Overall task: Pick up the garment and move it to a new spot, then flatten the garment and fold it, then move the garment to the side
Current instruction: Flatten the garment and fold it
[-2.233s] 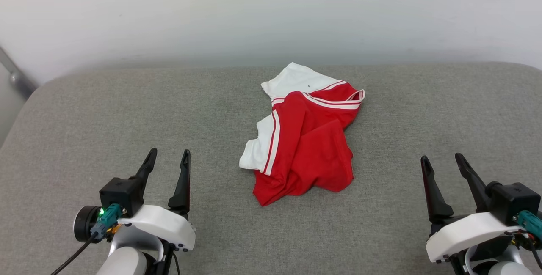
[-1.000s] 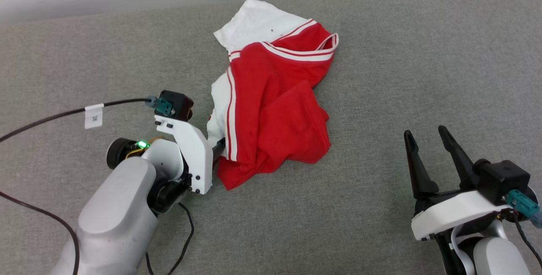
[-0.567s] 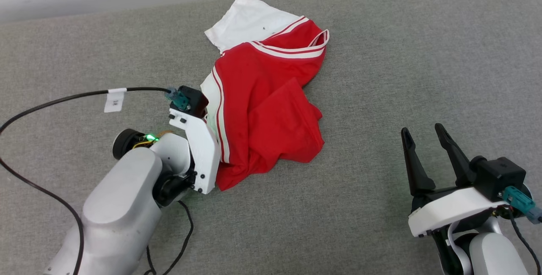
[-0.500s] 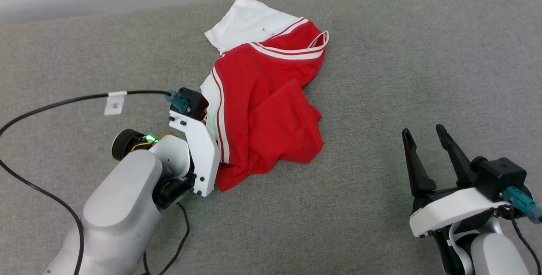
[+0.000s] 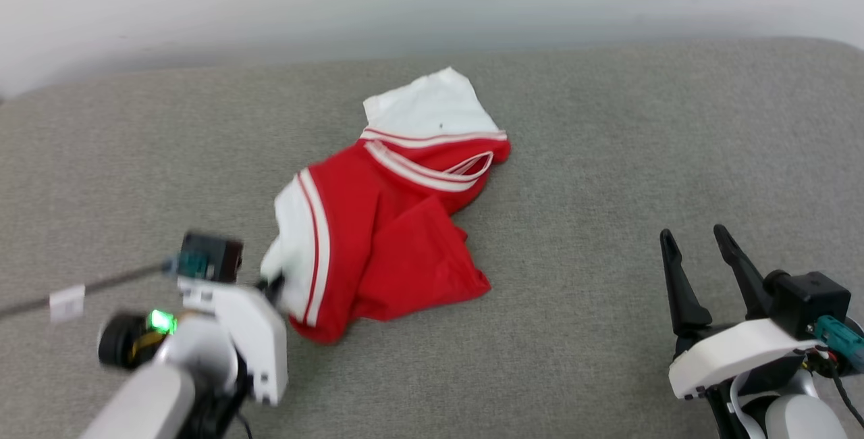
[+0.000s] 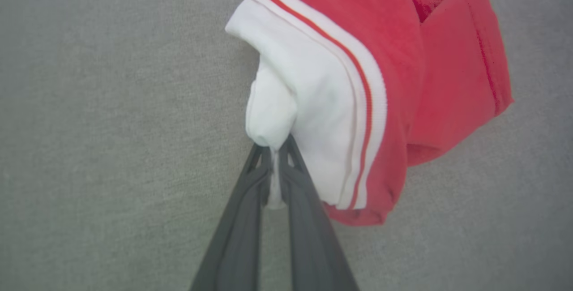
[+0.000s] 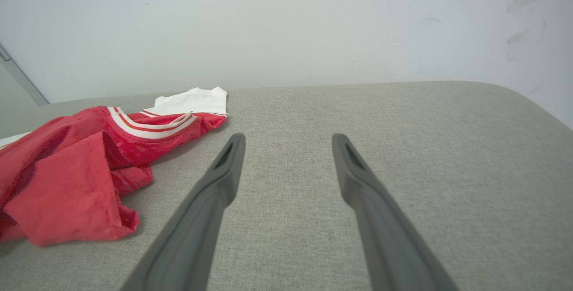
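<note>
L gripper is clamped on white sleeve tip of red T-shirt, which lies crumpled mid grey cushion. Thin pinch: drag it fast toward near left, then let go, body still folded. R gripper, jaws apart, idles at 4 o'clock.

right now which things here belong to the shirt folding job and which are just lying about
Job: red short-sleeved T-shirt with white sleeves; left gripper, shut on its white sleeve; right gripper, open.
Just there: grey fabric cushion; white wall; tagged black cable.

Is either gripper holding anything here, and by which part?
The left gripper pinches the garment by its white sleeve edge; the right gripper is open, empty.
</note>
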{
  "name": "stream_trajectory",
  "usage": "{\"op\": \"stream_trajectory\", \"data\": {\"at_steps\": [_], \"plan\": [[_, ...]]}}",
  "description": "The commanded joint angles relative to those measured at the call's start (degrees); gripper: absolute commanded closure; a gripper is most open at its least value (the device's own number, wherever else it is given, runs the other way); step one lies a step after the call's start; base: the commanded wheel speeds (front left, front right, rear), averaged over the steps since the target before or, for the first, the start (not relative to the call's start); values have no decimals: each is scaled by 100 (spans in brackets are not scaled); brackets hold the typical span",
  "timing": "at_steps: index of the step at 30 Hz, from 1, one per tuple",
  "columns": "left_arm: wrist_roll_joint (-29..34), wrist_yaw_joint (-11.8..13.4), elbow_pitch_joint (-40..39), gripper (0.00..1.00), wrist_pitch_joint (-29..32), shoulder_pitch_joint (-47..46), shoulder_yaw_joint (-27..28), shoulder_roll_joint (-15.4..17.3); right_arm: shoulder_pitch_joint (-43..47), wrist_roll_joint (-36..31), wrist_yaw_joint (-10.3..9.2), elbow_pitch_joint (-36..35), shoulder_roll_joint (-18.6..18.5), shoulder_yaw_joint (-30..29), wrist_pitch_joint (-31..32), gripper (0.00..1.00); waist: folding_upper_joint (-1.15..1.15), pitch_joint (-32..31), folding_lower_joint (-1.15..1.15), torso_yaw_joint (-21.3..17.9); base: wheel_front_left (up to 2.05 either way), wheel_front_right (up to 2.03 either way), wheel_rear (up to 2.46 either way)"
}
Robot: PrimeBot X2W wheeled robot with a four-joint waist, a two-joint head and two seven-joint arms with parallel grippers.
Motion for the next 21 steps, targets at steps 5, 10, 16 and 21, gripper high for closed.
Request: {"op": "stream_trajectory", "data": {"at_steps": [5, 10, 16, 21], "plan": [[-361, 411, -328, 100, -92, 1178, 116, -43, 191, -8, -4, -77, 10, -32, 67, 0, 0, -243, 0, 189, 0, 0, 0], [-696, 641, -184, 100, -382, 2001, 181, -362, 305, 0, -4, -126, 9, -19, 135, 0, 0, -378, 0, 232, 0, 0, 0], [-577, 648, -62, 0, -1064, 1982, 290, -602, 411, 6, -4, -174, 8, -40, 193, 0, 0, -543, 0, 283, 0, 0, 0], [-189, 582, -207, 0, -1931, 1736, 394, -631, 494, -14, -4, -183, 8, -77, 236, 0, 0, -750, 0, 313, 0, 0, 0]]}}
